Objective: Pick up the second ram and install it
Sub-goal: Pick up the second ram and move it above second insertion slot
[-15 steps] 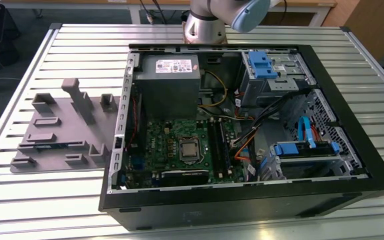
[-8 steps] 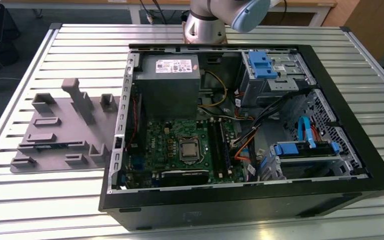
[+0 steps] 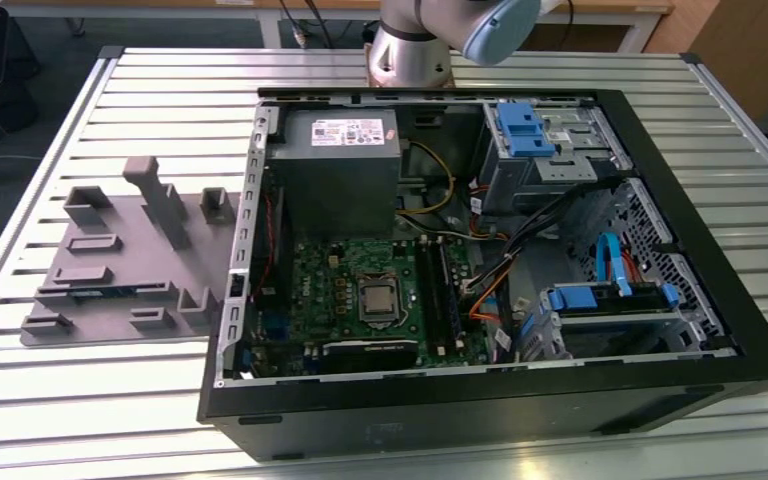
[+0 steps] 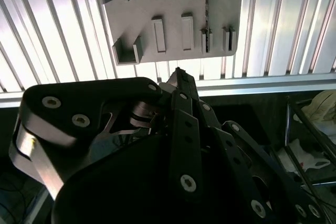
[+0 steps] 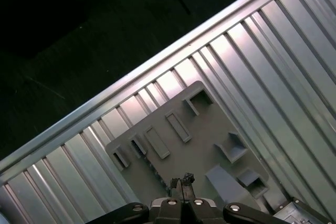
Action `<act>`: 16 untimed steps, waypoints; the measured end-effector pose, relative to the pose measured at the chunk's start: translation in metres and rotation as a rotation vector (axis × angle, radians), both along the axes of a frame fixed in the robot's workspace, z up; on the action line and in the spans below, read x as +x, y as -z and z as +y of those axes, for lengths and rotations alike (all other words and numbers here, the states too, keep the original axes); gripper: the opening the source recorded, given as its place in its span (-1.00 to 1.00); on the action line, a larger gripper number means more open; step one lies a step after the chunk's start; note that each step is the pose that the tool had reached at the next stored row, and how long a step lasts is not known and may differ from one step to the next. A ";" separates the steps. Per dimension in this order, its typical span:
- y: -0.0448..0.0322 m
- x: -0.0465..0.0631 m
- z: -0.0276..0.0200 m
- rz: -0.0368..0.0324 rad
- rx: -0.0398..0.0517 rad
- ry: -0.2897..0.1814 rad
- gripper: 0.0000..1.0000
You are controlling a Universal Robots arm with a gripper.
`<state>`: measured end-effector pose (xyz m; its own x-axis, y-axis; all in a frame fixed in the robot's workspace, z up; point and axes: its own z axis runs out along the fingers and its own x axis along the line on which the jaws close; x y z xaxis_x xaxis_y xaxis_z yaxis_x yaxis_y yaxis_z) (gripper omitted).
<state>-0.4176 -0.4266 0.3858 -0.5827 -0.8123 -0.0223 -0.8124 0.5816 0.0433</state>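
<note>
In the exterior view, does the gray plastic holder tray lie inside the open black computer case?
No, the gray plastic holder tray lies on the slatted metal table, beside the black computer case.

A ribbed silver aluminium desk (image 3: 157,400) carries a flat gray plastic holder tray (image 3: 117,270) with raised blocks and slots, lying toward the exterior view's left; the same tray appears in both wrist views (image 4: 173,3) (image 5: 194,150). Just beside it, toward the exterior view's right, an open black computer case (image 3: 491,420) lies on its side. Inside are a large green motherboard (image 3: 324,290) with a square metal processor socket (image 3: 377,297), a gray box-shaped power supply (image 3: 337,170), yellow and orange cables (image 3: 431,195), and two metal drive cages with blue plastic latches (image 3: 524,130) (image 3: 584,298).
</note>
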 end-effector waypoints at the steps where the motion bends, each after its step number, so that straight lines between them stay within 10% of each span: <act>1: 0.0000 0.000 0.0000 0.0000 0.0000 -0.001 -0.79; 16: 0.0000 0.000 0.0000 -0.0001 0.0000 -0.008 -0.79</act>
<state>-0.4176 -0.4266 0.3858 -0.5761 -0.8171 -0.0223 -0.8171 0.5749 0.0433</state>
